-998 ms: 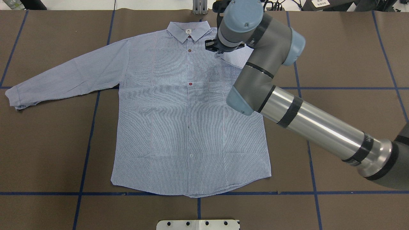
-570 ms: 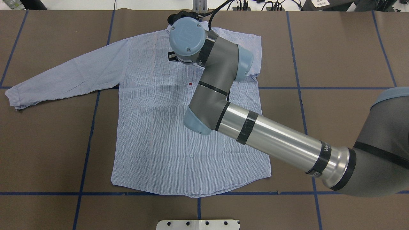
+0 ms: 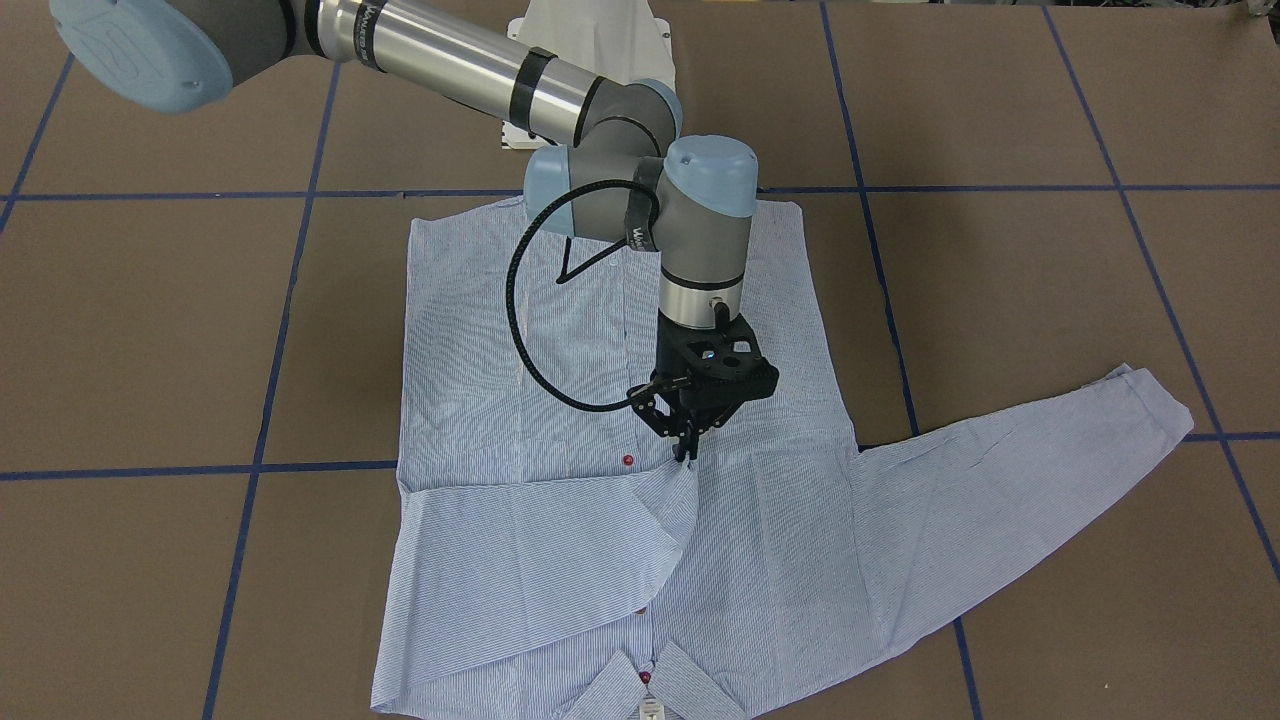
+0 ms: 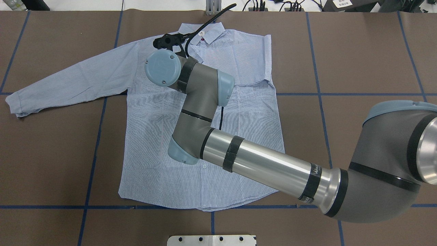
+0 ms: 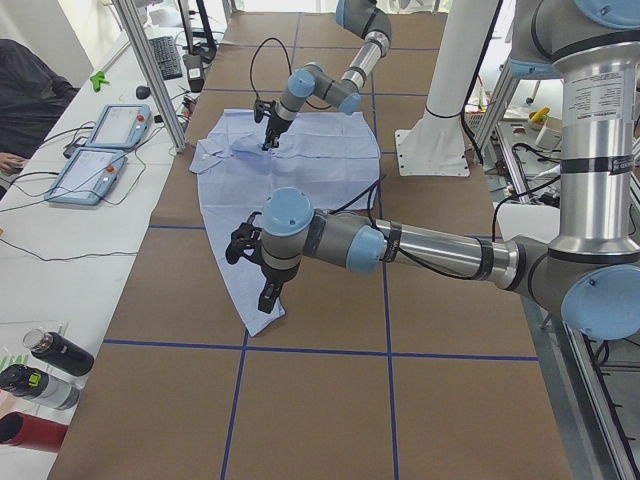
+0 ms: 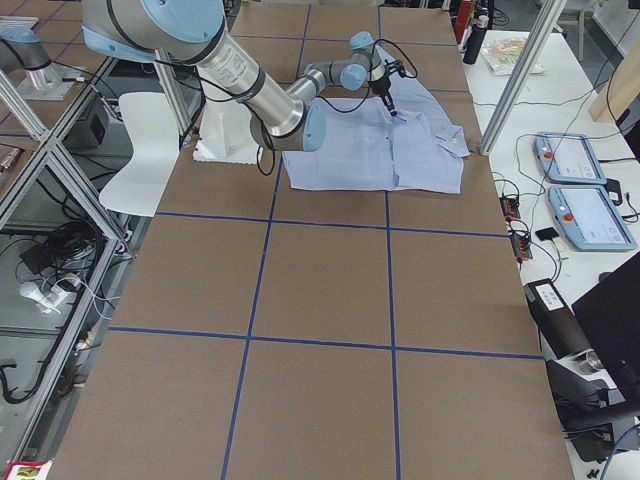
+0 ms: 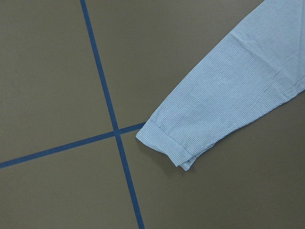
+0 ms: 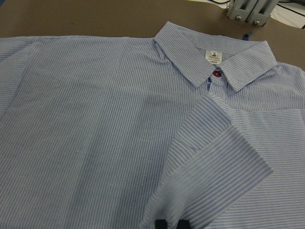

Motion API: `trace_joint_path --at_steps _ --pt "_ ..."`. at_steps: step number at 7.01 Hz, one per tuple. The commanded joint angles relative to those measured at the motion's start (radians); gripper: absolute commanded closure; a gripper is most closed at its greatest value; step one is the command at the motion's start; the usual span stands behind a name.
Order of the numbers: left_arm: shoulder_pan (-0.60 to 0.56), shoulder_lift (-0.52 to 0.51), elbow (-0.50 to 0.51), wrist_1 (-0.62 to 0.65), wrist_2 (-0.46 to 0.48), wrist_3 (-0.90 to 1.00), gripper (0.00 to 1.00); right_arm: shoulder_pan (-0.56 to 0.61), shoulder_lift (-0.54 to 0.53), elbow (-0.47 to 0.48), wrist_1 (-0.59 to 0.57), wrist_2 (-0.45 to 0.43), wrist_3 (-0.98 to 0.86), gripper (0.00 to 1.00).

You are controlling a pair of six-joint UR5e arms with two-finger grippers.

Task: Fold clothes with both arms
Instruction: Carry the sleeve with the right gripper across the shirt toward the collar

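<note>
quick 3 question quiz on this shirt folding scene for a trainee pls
1. True or false: the right claw pinches a sleeve that lies folded across the front of the shirt.
2. What lies below the left claw? A) the collar B) the other sleeve's cuff C) the hem
3. Fill in: the tape lines are ____.

Key: 1 true; 2 B; 3 blue.

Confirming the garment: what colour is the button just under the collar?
Red; the button on the shirt shows best in the right wrist view.
</note>
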Motion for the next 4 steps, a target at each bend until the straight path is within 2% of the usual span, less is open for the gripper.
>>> trace_joint_path --at_steps 1,4 --pt "0.000 0.000 0.001 0.000 0.000 0.001 0.00 -0.016 0.111 -0.144 0.000 -0.026 0.005 0.03" --pt "0.000 0.000 0.001 0.000 -0.002 0.001 0.00 -0.001 0.140 -0.169 0.003 0.003 0.004 0.02"
